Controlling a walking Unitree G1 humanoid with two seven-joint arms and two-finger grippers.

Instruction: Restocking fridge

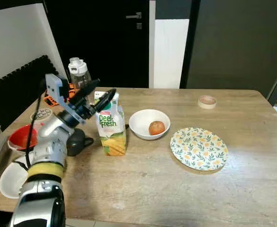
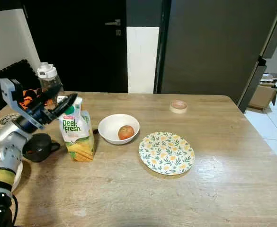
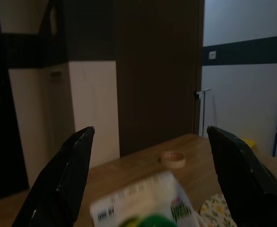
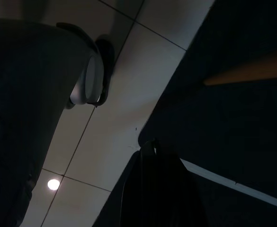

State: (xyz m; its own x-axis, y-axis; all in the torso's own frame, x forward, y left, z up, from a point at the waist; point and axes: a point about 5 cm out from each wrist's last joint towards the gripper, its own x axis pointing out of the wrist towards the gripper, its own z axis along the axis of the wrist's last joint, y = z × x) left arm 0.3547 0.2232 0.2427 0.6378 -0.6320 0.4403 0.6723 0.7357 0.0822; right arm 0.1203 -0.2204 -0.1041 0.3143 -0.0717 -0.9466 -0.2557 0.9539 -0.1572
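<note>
Left claw at nine o'clock, fingers spread wide over juice carton top, not gripping. Carton upright on worktop; white bowl with apple centre; floral plate at three o'clock. Right claw: cannot tell.

We saw that the left arm was built of silver, rounded metal segments, with a yellow band wrapped around it below a ribbed joint and a glossy dark section lower down. A black cable looped along its outer side. At the wrist sat a pale grey-blue boxy block on a dark bracket. The left hand ended in two long black fingers, flat-sided and tapering to narrow tips, matte in finish. In the right wrist view we made out the right hand as a dark, tapered black shape.
</note>
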